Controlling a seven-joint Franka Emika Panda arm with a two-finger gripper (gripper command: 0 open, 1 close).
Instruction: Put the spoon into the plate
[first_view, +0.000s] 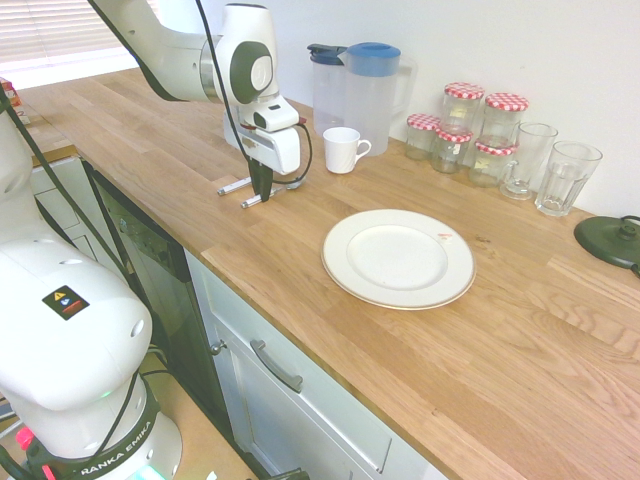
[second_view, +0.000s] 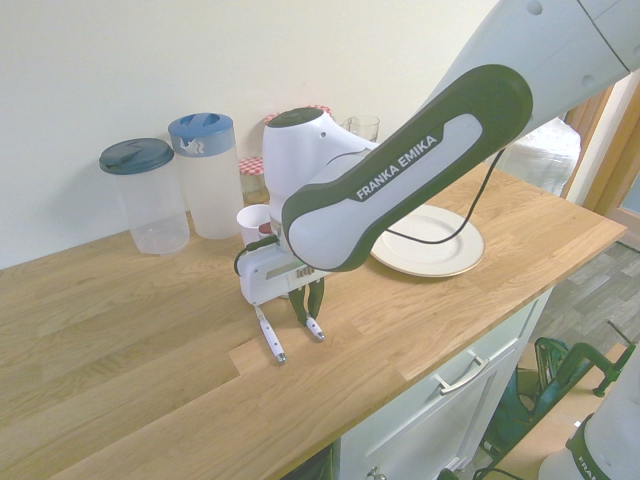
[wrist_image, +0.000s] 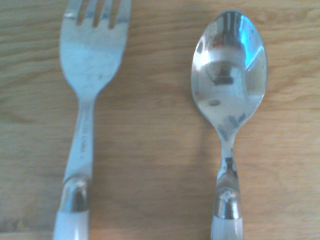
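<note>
While the white arm's two-finger gripper (second_view: 307, 303) stands low over the oak worktop (first_view: 520, 350), its dark fingers (second_view: 296, 303) point straight down with a gap between them, and the handle of the small silver spoon with a pale handle (second_view: 314, 326) runs out from that gap toward the counter edge. Whether the fingertips touch the handle cannot be told.

Second exterior view: spoon between the fingers; silver fork with a matching pale handle (second_view: 270, 336) just beside the fingers, roughly parallel to the spoon, apart from it. Large round white dinner plate (second_view: 455, 255) well apart from the fingers, partly hidden behind the arm.

First exterior view: gripper (first_view: 261, 186) seen from the opposite side; only the handle ends of the spoon (first_view: 252, 200) and fork (first_view: 235, 186) show past it. Plate (first_view: 345, 245) in full, bare, with a tiny red speck near its far rim. Beyond the fingers stand a white cup with a handle (first_view: 343, 149), two clear plastic jugs with blue lids (first_view: 360, 90), a cluster of glass jars with red checked lids (first_view: 470, 130) and two drinking glasses (first_view: 550, 165).

Wrist view: the only view giving the utensil heads. Spoon (wrist_image: 229, 80) with its oval bowl facing up, mirror-bright; fork (wrist_image: 92, 60) alongside, tines cut by the frame edge; bare wood between them.
</note>
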